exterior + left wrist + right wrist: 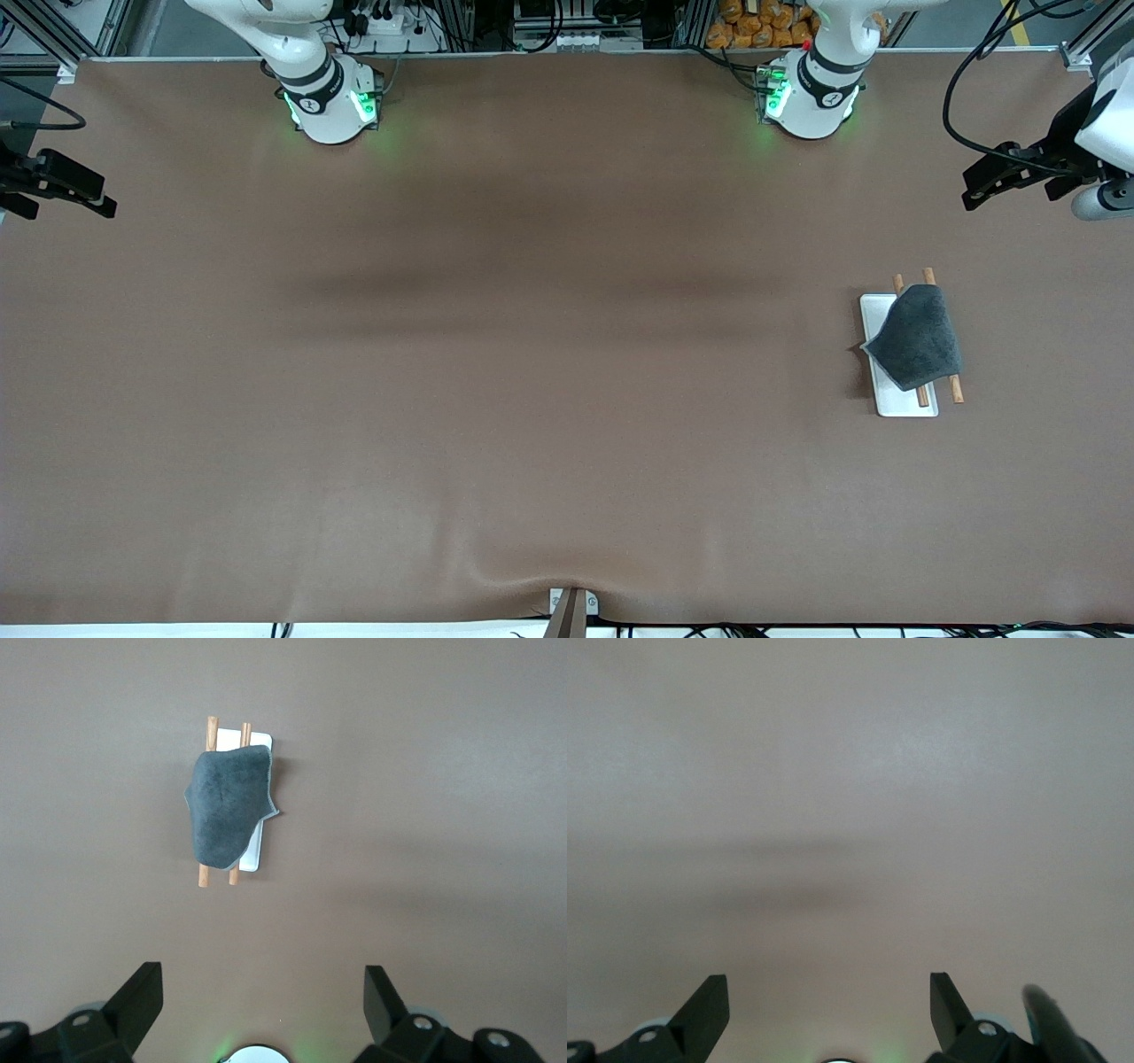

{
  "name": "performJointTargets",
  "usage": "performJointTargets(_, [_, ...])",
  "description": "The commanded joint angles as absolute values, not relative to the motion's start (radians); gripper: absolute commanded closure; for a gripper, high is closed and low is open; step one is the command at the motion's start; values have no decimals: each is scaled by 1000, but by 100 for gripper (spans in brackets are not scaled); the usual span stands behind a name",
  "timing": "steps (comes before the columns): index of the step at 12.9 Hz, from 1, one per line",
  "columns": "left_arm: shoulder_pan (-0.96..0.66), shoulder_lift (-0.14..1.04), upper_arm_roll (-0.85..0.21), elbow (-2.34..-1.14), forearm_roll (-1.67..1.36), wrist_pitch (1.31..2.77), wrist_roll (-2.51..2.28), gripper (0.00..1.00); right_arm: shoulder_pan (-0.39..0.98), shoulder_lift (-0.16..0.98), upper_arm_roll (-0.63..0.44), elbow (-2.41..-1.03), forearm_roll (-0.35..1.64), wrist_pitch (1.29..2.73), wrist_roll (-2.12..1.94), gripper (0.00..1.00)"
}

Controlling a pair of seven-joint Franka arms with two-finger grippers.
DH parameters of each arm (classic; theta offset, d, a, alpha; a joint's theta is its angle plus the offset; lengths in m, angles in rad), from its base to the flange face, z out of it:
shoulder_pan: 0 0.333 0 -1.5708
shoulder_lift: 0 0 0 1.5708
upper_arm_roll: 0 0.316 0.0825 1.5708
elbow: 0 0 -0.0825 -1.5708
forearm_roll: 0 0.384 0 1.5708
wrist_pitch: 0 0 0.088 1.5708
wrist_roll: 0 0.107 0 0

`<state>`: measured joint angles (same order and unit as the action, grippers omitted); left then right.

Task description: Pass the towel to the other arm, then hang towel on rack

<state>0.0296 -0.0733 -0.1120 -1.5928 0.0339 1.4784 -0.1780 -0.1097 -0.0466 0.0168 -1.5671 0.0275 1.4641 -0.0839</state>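
Even overhead light; soft shadow bands cross the worktop (549, 425); right wrist view looks pale, hazy, washed out.

Robotics laboratory, test bench. Wide table (532, 399) under one seamless brown cover. Two white arm bases (332, 102) bolted along its edge, green status lights glowing. Aluminium framing (53, 35) at the corners; power strips and black cables (974, 71) crowded along the table's edge by the bases. Camera mount (571, 611) clamped at the edge nearest the front camera. No domestic furnishing anywhere in sight.
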Motion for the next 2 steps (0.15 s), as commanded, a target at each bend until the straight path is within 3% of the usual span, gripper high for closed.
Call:
performJointTargets(1, [32, -61, -112, -1565, 17, 1463, -167, 0, -115, -54, 18, -1568, 23, 1463, -69, 0])
performJointTargets(2, [32, -61, -112, -1565, 17, 1462, -167, 0, -123, -54, 18, -1568, 23, 1462, -69, 0])
